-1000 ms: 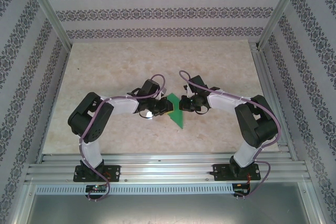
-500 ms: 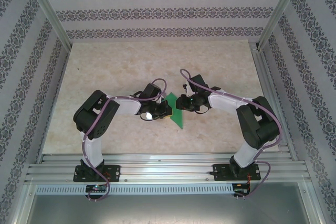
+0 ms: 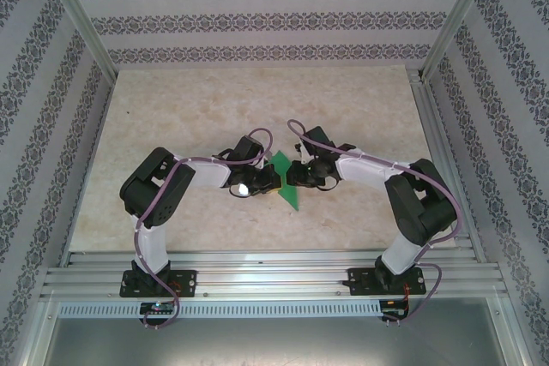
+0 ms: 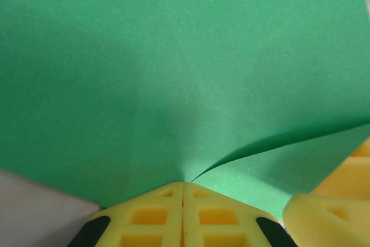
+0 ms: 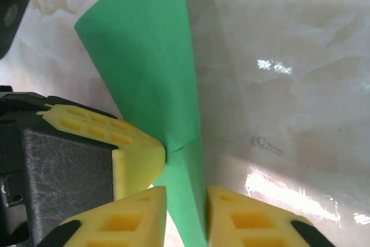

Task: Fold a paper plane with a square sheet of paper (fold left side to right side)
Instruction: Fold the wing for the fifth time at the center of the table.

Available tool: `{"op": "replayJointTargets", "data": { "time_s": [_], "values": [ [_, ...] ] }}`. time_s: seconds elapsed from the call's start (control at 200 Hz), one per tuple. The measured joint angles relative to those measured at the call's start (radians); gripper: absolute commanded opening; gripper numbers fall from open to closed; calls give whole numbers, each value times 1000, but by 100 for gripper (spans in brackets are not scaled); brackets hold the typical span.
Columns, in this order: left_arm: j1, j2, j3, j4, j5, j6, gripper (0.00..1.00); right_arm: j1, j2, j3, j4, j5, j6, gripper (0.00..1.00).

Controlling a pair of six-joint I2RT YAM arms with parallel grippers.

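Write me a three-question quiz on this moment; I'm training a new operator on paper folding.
1. True or false: the left jaws are shut on the paper.
2. Pick one. The right jaws are: A) shut tight beside the paper; B) apart, with the paper running between them; C) raised high above the left arm, far from the paper.
3. Short answer: what colour is the paper?

Key: 1 true; 2 B; 3 green.

The black-and-white arms [image 3: 202,174] carry purple cables [image 3: 199,159] and yellow, grid-holed pincer fingers [image 4: 153,219].
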Motion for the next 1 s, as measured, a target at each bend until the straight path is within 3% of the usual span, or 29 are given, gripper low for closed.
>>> {"op": "replayJointTargets", "data": {
  "time_s": [0.27,0.365,0.52,0.799,0.999],
  "values": [
    [0,0,0,0,0,4,8,46,0,3,-72,115,-37,4],
    [0,0,0,0,0,6,8,61,0,14,-89,145,-49,4],
    [0,0,0,0,0,7,8,69,0,20,-97,162,-58,22],
    [0,0,0,0,0,7,7,69,-34,-23,-48,130,-37,30],
    [0,0,0,0,0,7,7,69,-50,-30,-6,100,-29,28]
  ]
}}
